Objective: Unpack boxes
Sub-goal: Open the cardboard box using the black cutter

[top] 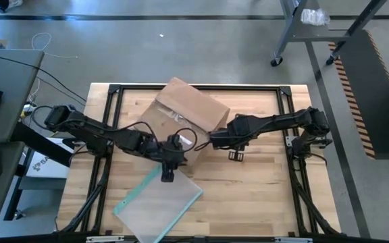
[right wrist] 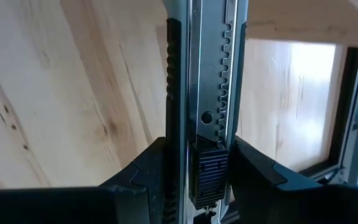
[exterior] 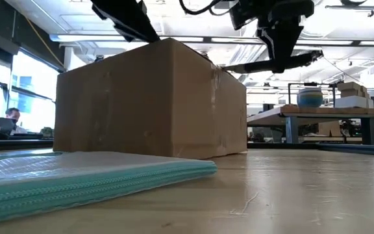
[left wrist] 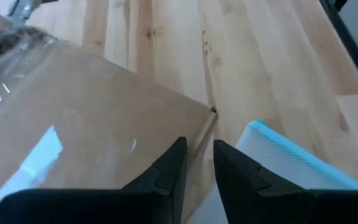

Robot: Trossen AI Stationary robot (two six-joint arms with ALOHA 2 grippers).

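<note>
Plain brown corrugated box (top: 189, 113) sitting toward the back middle of the wooden surface (top: 262, 196), flaps closed, shiny clear tape along the seam. Just in front: flat clear pouch (top: 159, 204) with teal zipper edge. Right tool (top: 216, 139) at the box's right edge, clamped on a utility knife (right wrist: 205, 93), ridged metal slider showing. Left tool (top: 168, 164) over the box's front corner, fingers (left wrist: 166, 171) nearly together, nothing between them.
</note>
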